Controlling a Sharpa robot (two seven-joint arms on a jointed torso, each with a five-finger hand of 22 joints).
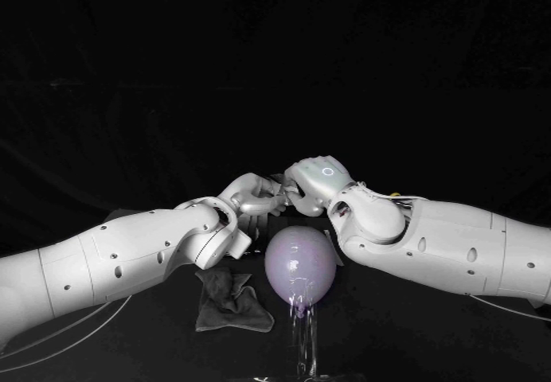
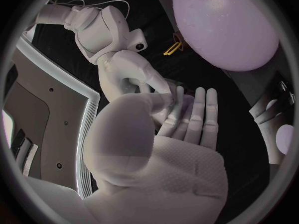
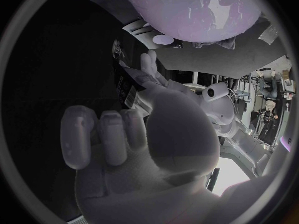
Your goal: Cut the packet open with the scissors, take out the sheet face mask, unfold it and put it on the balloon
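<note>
A pale purple balloon [image 1: 301, 267] stands on a clear stand near the table's front, and it also looms in the left wrist view [image 2: 224, 25] and the right wrist view [image 3: 193, 10]. Just behind it my two hands meet. My left hand [image 1: 259, 195] holds a dark flat packet [image 3: 129, 87] with a pale label. My right hand [image 1: 312, 185] has its fingers [image 3: 102, 134] curled right beside the packet's edge; whether they grip it is hidden. The yellow scissors handles [image 2: 172, 47] lie on the table beyond the balloon, by my right arm [image 1: 396, 193].
A dark crumpled cloth [image 1: 230, 301] lies on the black table [image 1: 138, 350] left of the balloon's stand [image 1: 304, 342]. Both forearms slope in low on either side of the balloon.
</note>
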